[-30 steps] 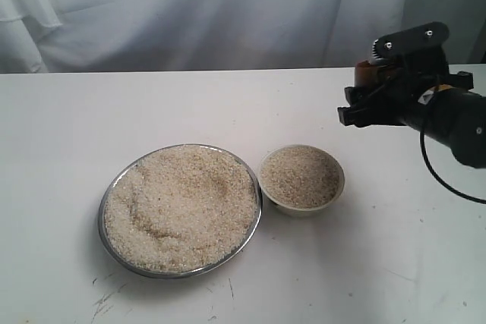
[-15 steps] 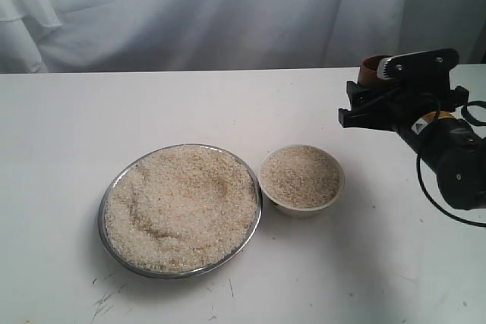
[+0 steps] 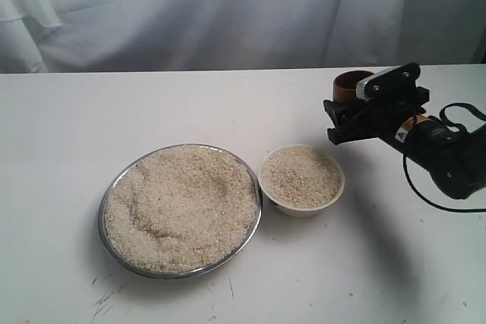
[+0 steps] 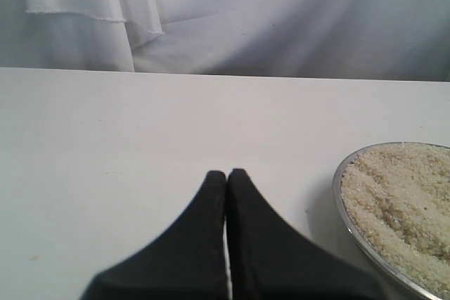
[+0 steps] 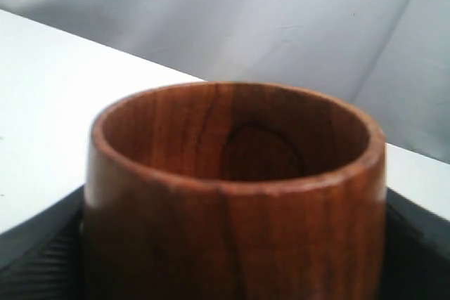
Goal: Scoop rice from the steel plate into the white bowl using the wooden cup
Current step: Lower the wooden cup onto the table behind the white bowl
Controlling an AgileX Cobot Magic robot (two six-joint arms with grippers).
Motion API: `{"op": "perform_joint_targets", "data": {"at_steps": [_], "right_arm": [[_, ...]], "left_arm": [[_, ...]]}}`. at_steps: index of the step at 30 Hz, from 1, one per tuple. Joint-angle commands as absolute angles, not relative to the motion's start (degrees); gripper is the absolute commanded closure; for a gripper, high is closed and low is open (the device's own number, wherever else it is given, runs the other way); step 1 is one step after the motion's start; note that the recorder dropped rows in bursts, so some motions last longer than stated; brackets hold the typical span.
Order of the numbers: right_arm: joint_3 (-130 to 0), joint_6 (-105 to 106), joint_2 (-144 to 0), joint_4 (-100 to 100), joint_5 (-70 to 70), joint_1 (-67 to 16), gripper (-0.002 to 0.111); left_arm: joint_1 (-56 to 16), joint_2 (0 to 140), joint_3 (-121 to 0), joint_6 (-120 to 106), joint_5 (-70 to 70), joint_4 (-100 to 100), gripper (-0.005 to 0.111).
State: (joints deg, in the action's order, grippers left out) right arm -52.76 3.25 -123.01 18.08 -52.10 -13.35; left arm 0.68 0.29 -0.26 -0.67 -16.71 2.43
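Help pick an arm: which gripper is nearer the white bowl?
Right. The right gripper, holding the wooden cup, hovers beside the white bowl; the left gripper sits beyond the steel plate.

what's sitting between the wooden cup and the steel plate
The white bowl, filled with rice, sits between them, right beside the steel plate and apart from the wooden cup. The exterior view shows this.

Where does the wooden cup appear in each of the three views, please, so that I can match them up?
Exterior view: the wooden cup is at the right, up and right of the white bowl, at the end of the right arm.
Left wrist view: not in it.
Right wrist view: it fills the middle of the picture, between the black fingers.
Shared landmark: the white curtain at the back shows in all three.
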Motion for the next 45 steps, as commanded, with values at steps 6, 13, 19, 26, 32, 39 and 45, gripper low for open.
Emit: {"op": "perform_joint_targets", "data": {"at_steps": [6,13,19,26,32,39,45], "right_arm": [[-60.05,-3.62,-130.9,26.52,-52.19,-10.96,0.108],[-62.5,-4.72,-133.82,26.78,-52.45,-10.84,0.108],[-63.09,-5.6,-133.82,25.45,-53.42,-10.74,0.108],[-63.22,-12.14,-133.82,25.03,-52.25,-10.74,0.078],[-63.22,-13.51,-133.82,23.93,-52.24,-10.74,0.041],[-63.22,-13.65,-133.82,23.93,-52.24,-10.74,0.038],[-63.78,-22.12,-133.88,17.57,-52.11,-10.74,0.027]], "left_arm": [[0.6,0.0,0.0,-0.49,-16.34,2.48,0.107],[0.6,0.0,0.0,-0.49,-16.34,2.48,0.107],[0.6,0.0,0.0,-0.49,-16.34,2.48,0.107],[0.6,0.0,0.0,-0.49,-16.34,2.48,0.107],[0.6,0.0,0.0,-0.49,-16.34,2.48,0.107],[0.6,0.0,0.0,-0.49,-16.34,2.48,0.107],[0.6,0.0,0.0,-0.49,-16.34,2.48,0.107]]}}
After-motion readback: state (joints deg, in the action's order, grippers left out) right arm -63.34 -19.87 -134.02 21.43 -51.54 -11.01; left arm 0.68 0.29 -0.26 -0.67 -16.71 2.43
